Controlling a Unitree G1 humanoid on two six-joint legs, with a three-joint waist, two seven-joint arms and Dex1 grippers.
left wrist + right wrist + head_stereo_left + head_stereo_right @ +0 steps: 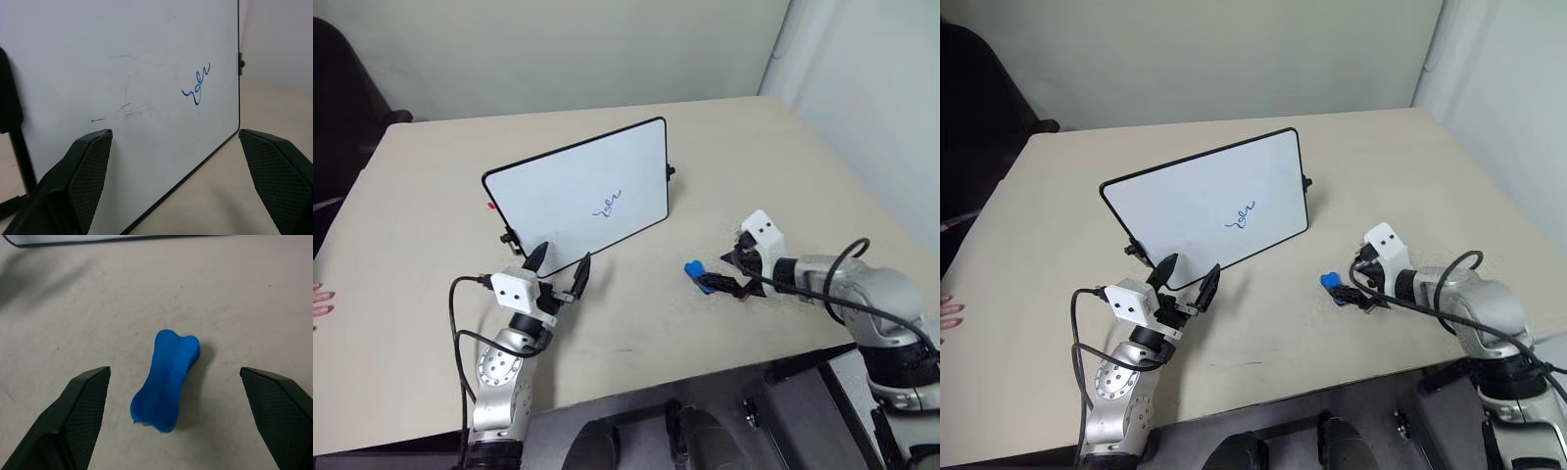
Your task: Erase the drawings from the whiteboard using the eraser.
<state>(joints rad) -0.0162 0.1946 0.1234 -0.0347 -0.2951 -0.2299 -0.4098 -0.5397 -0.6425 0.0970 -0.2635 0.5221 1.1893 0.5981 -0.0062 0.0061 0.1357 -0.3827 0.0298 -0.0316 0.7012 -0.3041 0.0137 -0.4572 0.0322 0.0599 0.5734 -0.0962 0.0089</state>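
- We see the whiteboard (579, 186) standing tilted on the beige table (421, 323), propped on small black clips at its sides, its white face turned toward the robot.
- The drawings (608, 205) are a small dark-blue squiggle on the lower right part of the board face; in the left wrist view we also note faint grey smudges to one side of the squiggle (196, 83).
- A tiny red clip (489, 206) sits at the board's left edge.
- The left gripper (560, 267) is held just in front of the board's lower left corner, its two black fingers spread wide with nothing between them. Whether a fingertip touches the frame we cannot tell for certain.
- The eraser (694, 267) is a small bright-blue block with a narrowed waist, lying flat on the table to the right of the board and well apart from it.
- The right gripper (1351, 293) is angled down at the eraser (165, 380), jaws wide, one finger on each side and both clear of it.
- A person's fingers (321, 299) rest at the table's left edge.
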